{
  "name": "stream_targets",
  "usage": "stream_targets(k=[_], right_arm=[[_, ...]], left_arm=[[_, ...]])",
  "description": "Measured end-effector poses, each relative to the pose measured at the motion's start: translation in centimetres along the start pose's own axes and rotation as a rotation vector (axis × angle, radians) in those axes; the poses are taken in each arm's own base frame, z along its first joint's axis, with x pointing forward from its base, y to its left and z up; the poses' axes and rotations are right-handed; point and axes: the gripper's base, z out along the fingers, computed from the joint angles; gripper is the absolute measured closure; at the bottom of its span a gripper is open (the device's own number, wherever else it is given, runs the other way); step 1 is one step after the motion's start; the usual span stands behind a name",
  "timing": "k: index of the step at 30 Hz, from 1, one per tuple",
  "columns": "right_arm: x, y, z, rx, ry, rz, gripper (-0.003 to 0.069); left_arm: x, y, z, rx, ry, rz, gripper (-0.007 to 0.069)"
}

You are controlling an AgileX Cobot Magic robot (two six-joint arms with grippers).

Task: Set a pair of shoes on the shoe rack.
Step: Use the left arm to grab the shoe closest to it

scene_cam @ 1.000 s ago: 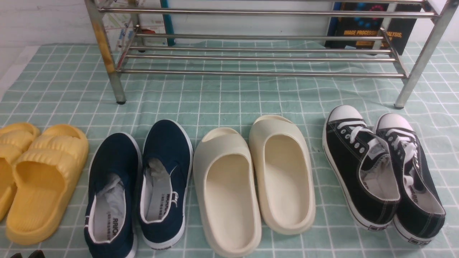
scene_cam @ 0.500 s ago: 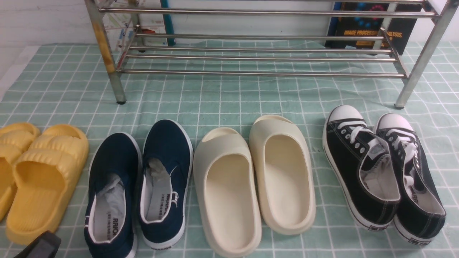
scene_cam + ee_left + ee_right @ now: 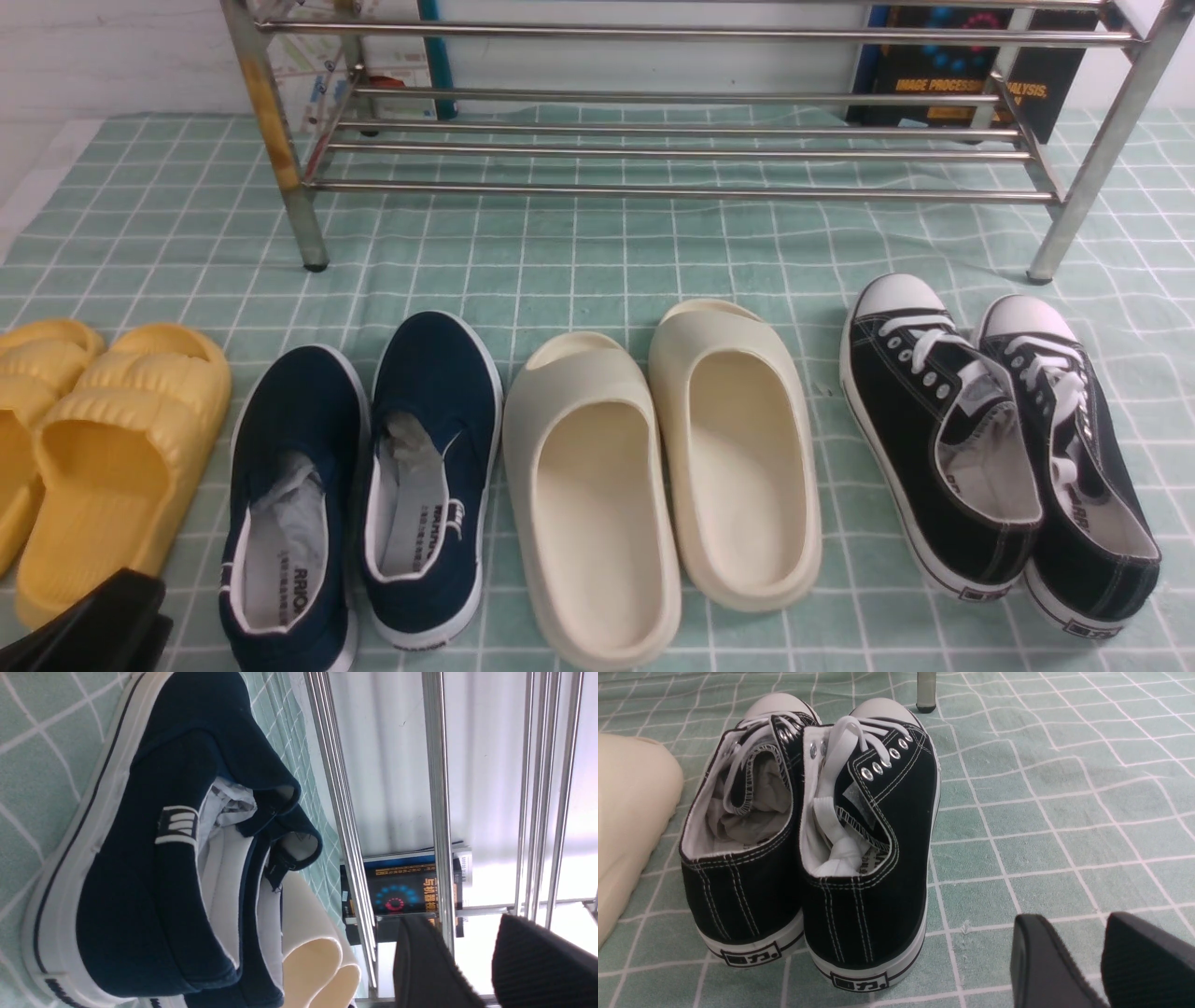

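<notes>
Lying side by side before the shoe rack [image 3: 681, 191], the pair of shoes [image 3: 355, 439] is resting ungripped, left gripper [image 3: 472, 966] and right gripper [image 3: 1083, 961] hanging spread, empty.

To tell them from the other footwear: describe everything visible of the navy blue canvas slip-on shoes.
The pair of navy blue canvas slip-on shoes has white rubber soles, white lining, grey insoles and crumpled paper stuffing. Both stand upright, side by side, toes toward the steel-tube shoe rack, on the green checked cloth, between yellow slides and cream slides.
</notes>
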Motion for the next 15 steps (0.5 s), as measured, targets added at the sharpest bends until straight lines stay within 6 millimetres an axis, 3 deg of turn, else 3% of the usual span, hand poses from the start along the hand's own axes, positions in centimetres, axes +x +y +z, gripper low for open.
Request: stream_targets(k=[4,5,6,9,11,13,15], right_arm=[[0.0,0.0,0.0,0.000,0.000,0.000,0.0418],[0.0,0.0,0.0,0.000,0.000,0.000,0.0418],[0.0,0.0,0.0,0.000,0.000,0.000,0.0418],[0.0,0.0,0.0,0.000,0.000,0.000,0.0418],[0.0,0.0,0.0,0.000,0.000,0.000,0.0418],[0.0,0.0,0.0,0.000,0.000,0.000,0.0418],[0.0,0.0,0.0,0.000,0.000,0.000,0.0418]], left_arm=[[0.1,-1.0,-0.2,0.031,0.023,-0.033,0.0386],[0.1,-2.8,-0.6,0.078,0.034,0.034,0.0386],[0.1,-3.0,-0.7,0.083,0.037,0.044,0.0386],[0.2,-7.4,-2.3,0.189,0.051,0.283,0.0389],[0.2,-9.1,-3.0,0.209,0.055,0.396,0.0406],[0.0,-11.6,-3.1,0.112,0.109,0.594,0.0480],[-0.3,-12.4,-2.8,0.024,0.137,0.674,0.0530]])
